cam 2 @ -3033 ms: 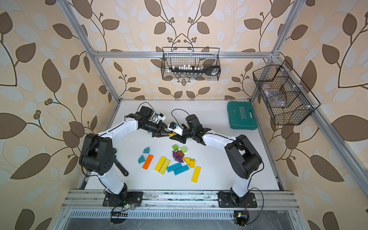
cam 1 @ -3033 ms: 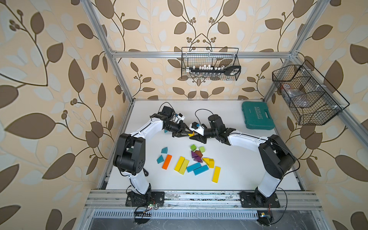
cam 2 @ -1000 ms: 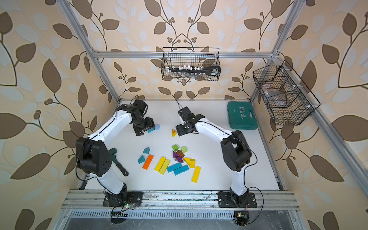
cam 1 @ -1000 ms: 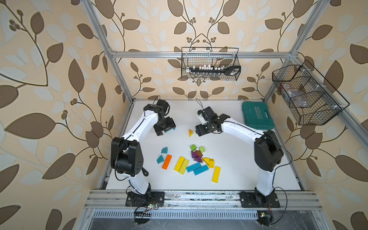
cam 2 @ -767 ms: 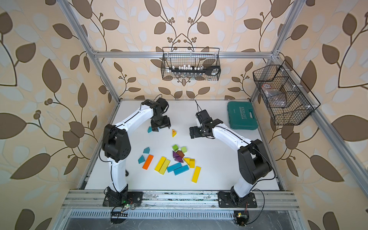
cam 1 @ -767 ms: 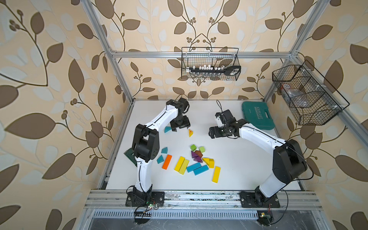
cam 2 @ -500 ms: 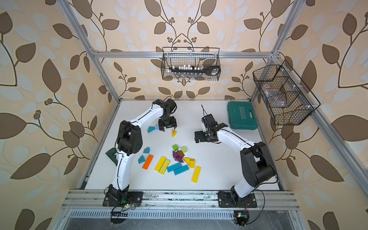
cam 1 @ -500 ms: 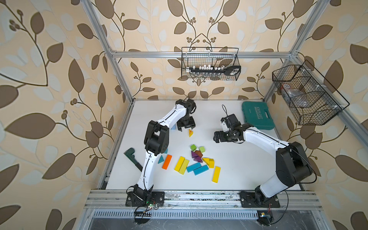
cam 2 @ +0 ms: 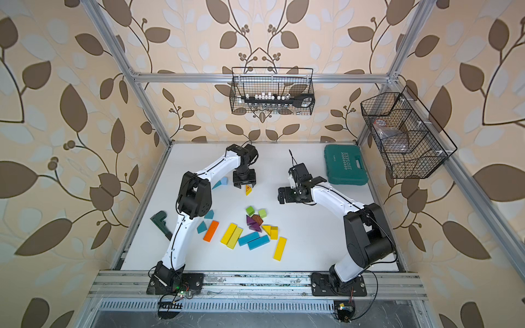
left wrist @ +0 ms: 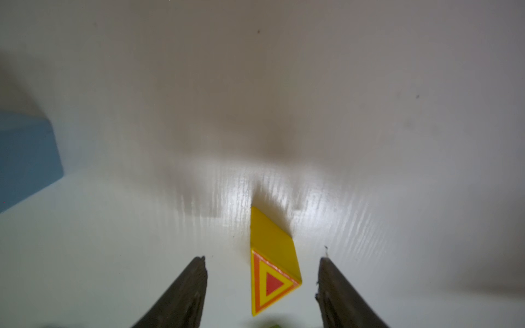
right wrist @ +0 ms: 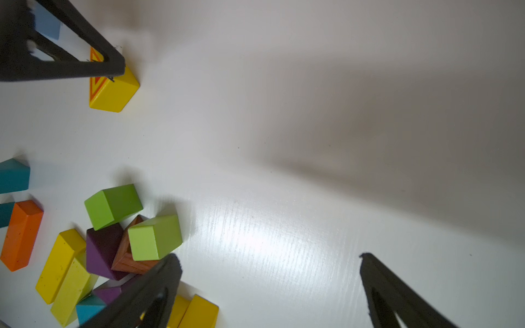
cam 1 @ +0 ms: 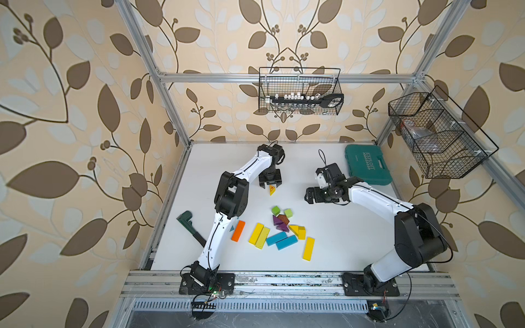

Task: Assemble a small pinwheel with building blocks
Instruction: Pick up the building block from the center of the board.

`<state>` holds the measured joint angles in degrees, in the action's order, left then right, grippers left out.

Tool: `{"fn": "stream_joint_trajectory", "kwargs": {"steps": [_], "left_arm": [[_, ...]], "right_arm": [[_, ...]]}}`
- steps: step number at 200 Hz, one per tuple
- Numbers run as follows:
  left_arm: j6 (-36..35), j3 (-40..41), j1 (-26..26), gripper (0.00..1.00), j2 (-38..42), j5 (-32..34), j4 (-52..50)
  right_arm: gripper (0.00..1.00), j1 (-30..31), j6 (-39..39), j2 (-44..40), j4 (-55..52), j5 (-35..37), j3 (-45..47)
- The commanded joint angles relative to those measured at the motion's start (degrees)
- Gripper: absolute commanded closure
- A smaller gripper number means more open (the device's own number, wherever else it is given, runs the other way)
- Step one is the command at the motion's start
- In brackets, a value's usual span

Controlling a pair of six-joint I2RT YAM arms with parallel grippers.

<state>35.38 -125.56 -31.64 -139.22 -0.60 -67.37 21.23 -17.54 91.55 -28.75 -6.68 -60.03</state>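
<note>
The white tabletop (cam 1: 355, 241) fills the middle of both top views, and the large teal plastic tool case (cam 1: 368, 164) lies at its upper right. Most of the small painted wooden building blocks (cam 1: 279, 230) are heaped in the lower centre. A light-blue cube (cam 2: 224, 181) and a teal wedge (cam 2: 217, 185) are set apart from the heap, left of centre. The right gripper (right wrist: 269, 257) is held over bare table right of centre, its fingers spread wide with nothing between them. The left gripper (cam 2: 245, 185) is poised low just above centre, its fingers apart on either side of the yellow triangular wedge (left wrist: 272, 255) with a red-and-orange printed face. This wedge rests on the table and is touched by neither finger. It is seen nearer to one finger than to the other. If the jaws were closed from here, it would probably be pushed and twisted first, and its sloped face could let it slip out.
</note>
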Motion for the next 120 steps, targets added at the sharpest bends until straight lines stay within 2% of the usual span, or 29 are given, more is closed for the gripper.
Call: {"fn": "stream_joint_trajectory", "kwargs": {"steps": [1, 30, 51, 70, 82, 99, 120], "left_arm": [[-2.3, -2.2, -0.8, 0.37, -0.9, 0.0, -1.4], [-2.8, -2.3, -0.8, 0.49, -1.8, -0.3, -1.4], [-3.0, -1.4, -1.0, 0.51, -1.6, 0.1, -1.5], [-3.0, 0.2, -1.1, 0.57, -1.2, 0.6, -1.1], [-3.0, 0.6, -1.1, 0.69, -1.1, 1.2, -1.0], [-3.0, -0.4, -0.9, 0.81, -1.2, 2.9, -1.8], [-3.1, -2.2, 0.3, 0.87, -0.9, 4.4, -2.4]], "right_arm": [[0.0, -0.4, 0.6, -1.1, 0.4, -0.9, 1.6], [0.0, -0.5, 0.6, -1.1, 0.3, -1.4, 1.9], [0.0, -0.6, 0.6, -1.1, 0.4, -1.2, 2.1], [0.0, -0.7, 0.7, -1.0, 0.6, -1.1, 2.3], [0.0, -0.8, 0.6, -0.7, 0.6, -1.0, 2.2], [0.0, -0.8, 0.7, -0.3, 0.7, -1.1, 2.1], [0.0, -0.8, 0.8, 0.0, 0.8, -1.1, 2.1]]}}
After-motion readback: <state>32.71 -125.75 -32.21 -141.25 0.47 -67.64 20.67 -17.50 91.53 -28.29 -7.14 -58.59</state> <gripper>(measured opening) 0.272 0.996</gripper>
